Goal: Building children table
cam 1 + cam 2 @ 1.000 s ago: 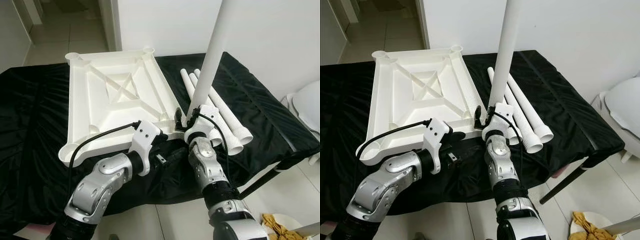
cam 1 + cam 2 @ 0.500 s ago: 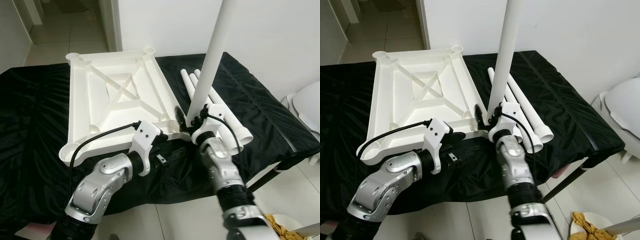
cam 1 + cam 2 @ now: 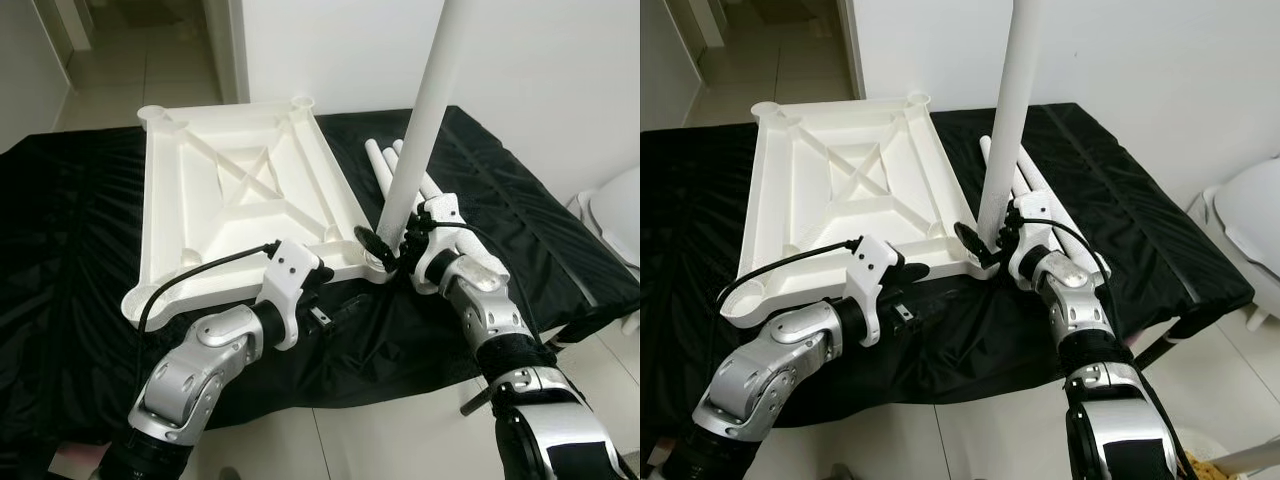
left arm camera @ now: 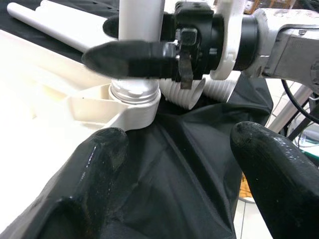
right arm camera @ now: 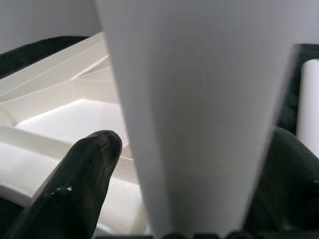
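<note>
- white tabletop [image 3: 235,190] lying underside up on black cloth [image 3: 70,230], centre-left of frame.
- 1 table leg [image 3: 425,110] standing upright in the near-right corner socket [image 4: 134,97], just right of frame centre; thread collar visible at the socket in the left wrist view, so probably not fully home yet.
- right gripper [image 3: 385,245] open around that leg just above the socket, 1 finger each side.
- left gripper [image 4: 174,164] spread apart, holding nothing, low on the cloth just in front of that same corner.
- 3 loose legs [image 3: 440,215] lying side by side on the cloth, right of the tabletop, behind the standing leg.
- other 3 corner sockets look empty.
- progress estimate: leg 1 of 4 going in; 3 more legs, then flipping upright, left to do.
</note>
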You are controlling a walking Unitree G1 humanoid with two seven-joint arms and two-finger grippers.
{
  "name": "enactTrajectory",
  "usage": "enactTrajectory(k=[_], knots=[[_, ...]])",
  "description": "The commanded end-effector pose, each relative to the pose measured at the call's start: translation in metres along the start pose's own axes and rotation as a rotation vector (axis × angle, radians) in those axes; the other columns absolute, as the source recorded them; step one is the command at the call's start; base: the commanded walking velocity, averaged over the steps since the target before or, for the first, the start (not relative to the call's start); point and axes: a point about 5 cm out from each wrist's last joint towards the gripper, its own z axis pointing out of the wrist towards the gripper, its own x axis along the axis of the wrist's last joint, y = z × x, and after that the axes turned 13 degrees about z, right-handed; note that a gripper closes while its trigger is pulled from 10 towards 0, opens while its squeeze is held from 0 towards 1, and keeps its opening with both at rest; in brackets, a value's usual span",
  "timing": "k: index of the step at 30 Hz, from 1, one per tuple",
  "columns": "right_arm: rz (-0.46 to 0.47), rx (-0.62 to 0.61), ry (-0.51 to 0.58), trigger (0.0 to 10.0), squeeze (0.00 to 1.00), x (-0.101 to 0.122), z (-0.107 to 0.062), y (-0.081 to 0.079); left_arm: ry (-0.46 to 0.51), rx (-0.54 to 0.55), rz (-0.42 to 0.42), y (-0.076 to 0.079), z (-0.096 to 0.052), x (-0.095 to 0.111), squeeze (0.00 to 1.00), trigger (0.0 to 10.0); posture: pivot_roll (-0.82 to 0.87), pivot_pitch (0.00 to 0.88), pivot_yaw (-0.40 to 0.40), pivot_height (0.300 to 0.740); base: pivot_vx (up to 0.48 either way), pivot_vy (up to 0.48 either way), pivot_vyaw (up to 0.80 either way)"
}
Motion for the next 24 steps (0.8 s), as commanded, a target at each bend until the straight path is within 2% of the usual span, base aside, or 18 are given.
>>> enactTrajectory(k=[1, 8, 9, 11, 12, 24], knots=[[-0.016, 0.032, -0.023, 10.0, 0.00, 0.000, 0.003, 0.000, 0.005, -0.016, 0.008, 0.000, 0.000, 0.002, 0.00, 10.0, -0.03, 0.018, -0.002, 0.740, 0.000, 0.000, 0.00], [-0.016, 0.073, -0.071, 10.0, 0.00, -0.004, 0.013, -0.004, 0.002, -0.012, 0.008, -0.002, -0.002, 0.003, 0.00, 10.0, -0.02, 0.030, 0.002, 0.740, 0.000, 0.000, 0.00], [-0.019, 0.069, -0.074, 2.4, 0.00, -0.004, 0.015, -0.004, 0.002, -0.011, 0.009, -0.002, -0.002, 0.003, 0.00, 10.0, -0.02, 0.032, 0.002, 0.740, 0.000, 0.000, 0.00], [-0.020, 0.065, -0.076, 2.4, 0.00, -0.004, 0.015, -0.004, 0.002, -0.010, 0.009, -0.002, -0.002, 0.004, 0.00, 10.0, -0.02, 0.033, 0.002, 0.740, 0.000, 0.000, 0.00], [-0.021, 0.063, -0.084, 0.0, 0.00, -0.004, 0.016, -0.003, 0.003, -0.008, 0.009, -0.002, -0.002, 0.004, 0.00, 10.0, -0.02, 0.035, 0.000, 0.740, 0.000, 0.000, 0.00], [-0.027, 0.054, -0.115, 0.0, 0.00, -0.014, 0.007, 0.004, 0.004, 0.000, 0.003, -0.002, -0.003, 0.004, 0.00, 10.0, -0.03, 0.042, -0.002, 0.740, 0.000, 0.000, 0.00]])
